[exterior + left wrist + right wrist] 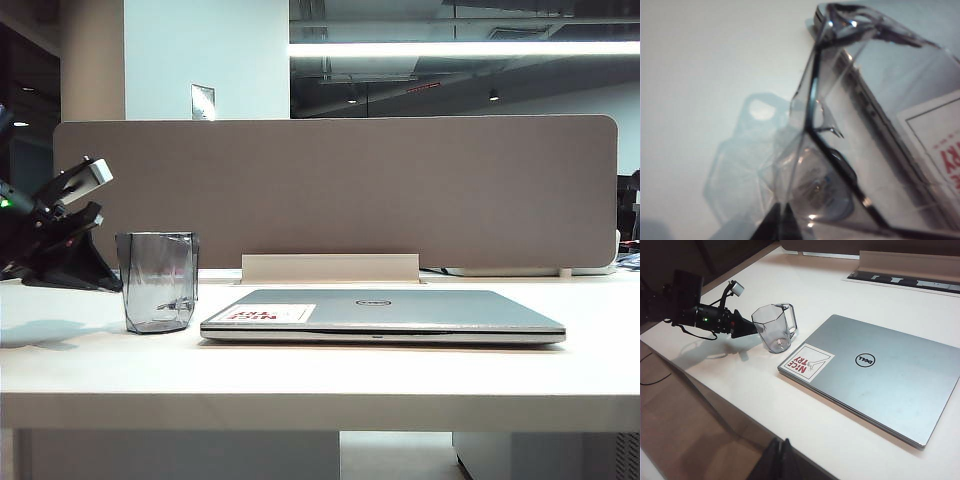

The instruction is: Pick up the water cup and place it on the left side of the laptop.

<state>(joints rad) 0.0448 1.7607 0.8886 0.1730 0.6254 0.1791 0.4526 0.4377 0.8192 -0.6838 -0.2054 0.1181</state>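
Observation:
The water cup (158,285) is smoky clear plastic with faceted walls. It stands upright on the white table just left of the laptop (400,312), its handle (791,320) on the side away from the left arm. The laptop (880,380) lies closed, with the red-and-white sticker at the corner nearest the cup (774,330). My left gripper (754,330) is shut, its black tips against the cup's outer wall below the rim, with nothing between them. In the left wrist view the left gripper (783,212) meets a facet edge of the cup (850,125). My right gripper (782,447) is shut and empty above the table's near edge.
A grey partition panel (340,190) closes off the back of the table. A beige cable cover (330,268) sits behind the laptop, and the slot (905,280) lies beside it. The left arm (60,215) stands at the table's left end.

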